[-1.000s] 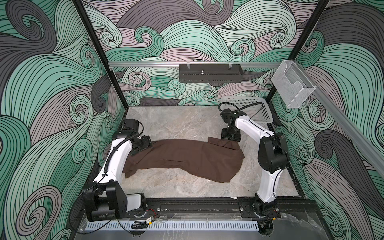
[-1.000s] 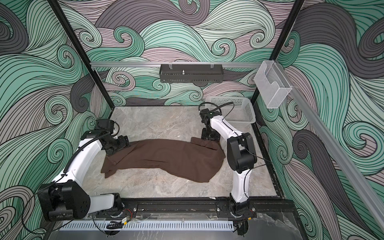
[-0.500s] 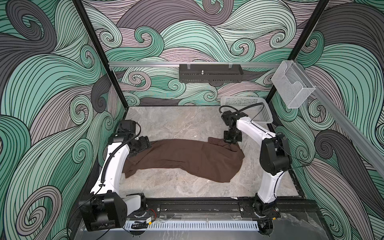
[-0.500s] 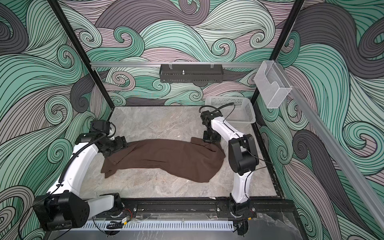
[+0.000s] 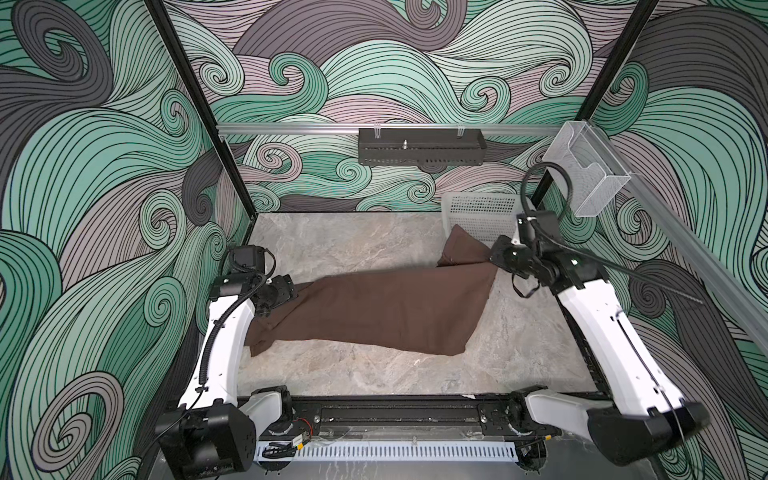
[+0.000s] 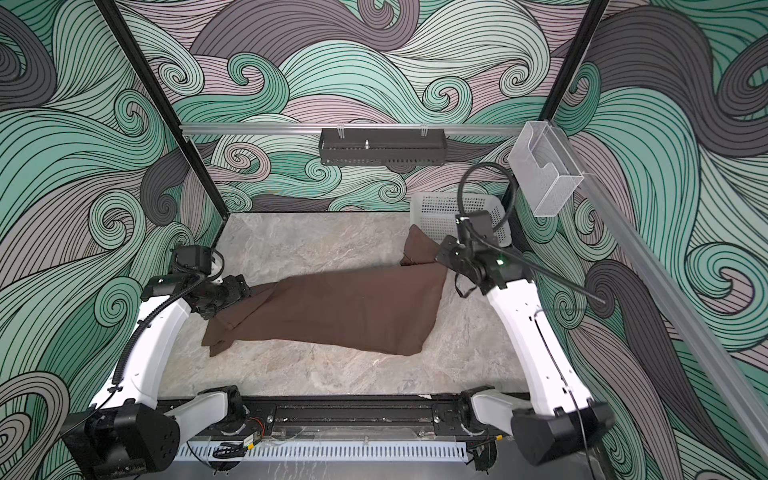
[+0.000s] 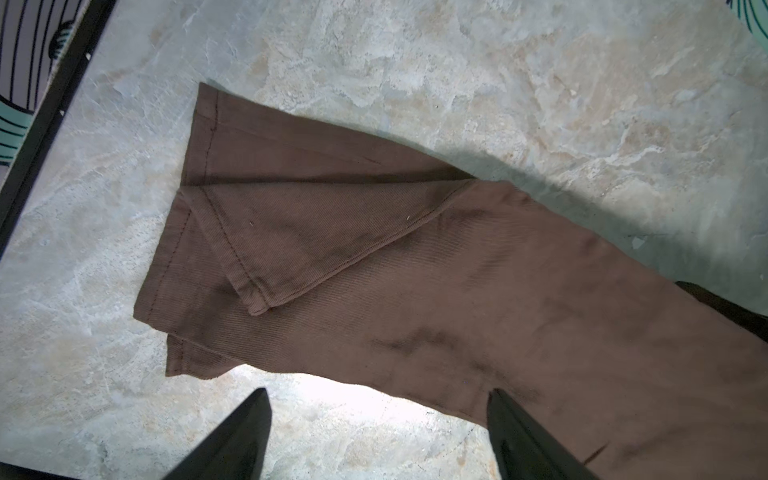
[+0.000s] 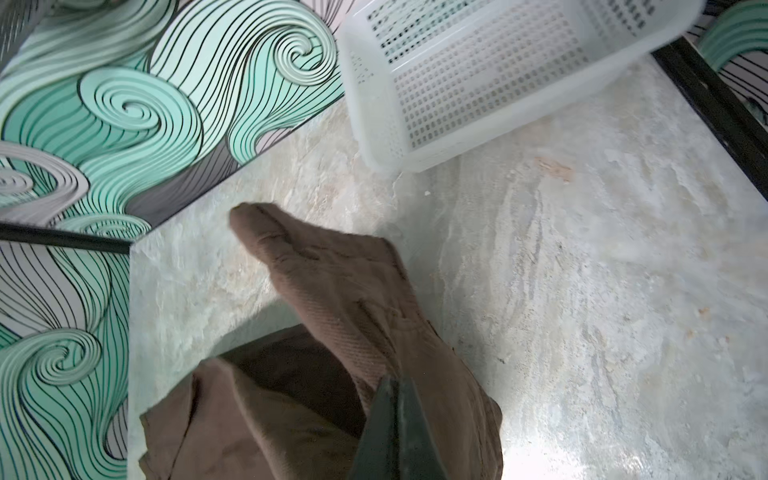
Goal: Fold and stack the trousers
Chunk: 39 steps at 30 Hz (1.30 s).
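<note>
The dark brown trousers (image 5: 374, 309) lie stretched left to right across the marble table in both top views (image 6: 332, 311). My right gripper (image 5: 492, 258) is shut on their right end and holds it lifted, with a flap of cloth standing up beside it. In the right wrist view the shut jaws (image 8: 392, 384) pinch bunched brown cloth (image 8: 340, 286). My left gripper (image 5: 291, 291) hovers open over the left end. In the left wrist view its gripper (image 7: 376, 399) spans the cloth's edge, and the leg cuffs (image 7: 232, 232) lie flat with one corner folded over.
A white mesh basket (image 5: 478, 214) stands tilted at the back right corner, just behind the right gripper, and also shows in the right wrist view (image 8: 478, 83). A black tray (image 5: 419, 147) and a clear bin (image 5: 586, 174) hang on the rail. Black frame posts edge the table.
My right gripper has shut on the trousers' right end and pulled it up and to the right, stretching the cloth. The right arm has swung outward. The left gripper has stayed open over the cuffs.
</note>
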{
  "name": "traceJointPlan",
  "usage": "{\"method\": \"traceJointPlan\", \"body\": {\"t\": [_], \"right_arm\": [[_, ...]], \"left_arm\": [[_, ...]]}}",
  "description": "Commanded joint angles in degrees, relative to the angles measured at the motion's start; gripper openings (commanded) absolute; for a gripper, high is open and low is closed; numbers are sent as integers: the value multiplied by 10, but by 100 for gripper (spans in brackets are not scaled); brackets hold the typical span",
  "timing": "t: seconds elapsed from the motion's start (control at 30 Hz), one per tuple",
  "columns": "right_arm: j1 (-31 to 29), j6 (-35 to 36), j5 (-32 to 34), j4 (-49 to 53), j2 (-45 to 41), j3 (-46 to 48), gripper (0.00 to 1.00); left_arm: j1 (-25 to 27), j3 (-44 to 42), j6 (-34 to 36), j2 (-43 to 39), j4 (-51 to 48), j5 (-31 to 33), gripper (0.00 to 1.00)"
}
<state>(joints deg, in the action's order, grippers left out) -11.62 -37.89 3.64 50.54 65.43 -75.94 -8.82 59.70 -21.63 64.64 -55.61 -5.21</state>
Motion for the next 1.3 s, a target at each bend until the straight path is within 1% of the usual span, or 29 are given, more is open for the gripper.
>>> {"method": "traceJointPlan", "body": {"t": [0.0,0.1,0.2,0.3,0.4,0.47,0.53,0.63,0.73,0.8,0.9,1.0,1.1,1.27], "right_arm": [[44,-57,0,-63,-53,123,0],[89,-71,1,-89,-111,228,0],[130,-87,-15,-107,-156,313,0],[160,-107,-28,-120,-201,374,0],[169,-119,-29,-127,-238,414,0],[171,-124,-29,-128,-251,426,0],[171,-127,-36,-133,-255,434,0],[171,-132,-46,-141,-255,437,0],[172,-132,-50,-149,-253,437,0],[172,-130,-50,-151,-252,435,0],[172,-128,-55,-158,-251,435,0],[172,-123,-57,-166,-244,433,0],[172,-121,-59,-175,-232,431,0],[172,-121,-66,-190,-216,429,0]], "left_arm": [[-7,-14,-16,-1,9,-19,84],[-9,-29,-32,2,22,-26,84],[-12,-46,-52,6,32,-25,83],[-18,-62,-78,13,43,-24,82],[-25,-71,-117,29,48,-18,81],[-30,-69,-149,50,46,-16,80],[-37,-61,-190,78,38,-27,79],[-52,-54,-248,124,36,-84,76],[-58,-71,-316,162,65,-128,73],[-58,-83,-350,182,82,-131,72],[-59,-101,-390,180,118,-122,73],[-61,-102,-409,175,126,-95,73],[-78,-101,-415,181,128,-75,73],[-111,-100,-415,194,145,-75,71]]}}
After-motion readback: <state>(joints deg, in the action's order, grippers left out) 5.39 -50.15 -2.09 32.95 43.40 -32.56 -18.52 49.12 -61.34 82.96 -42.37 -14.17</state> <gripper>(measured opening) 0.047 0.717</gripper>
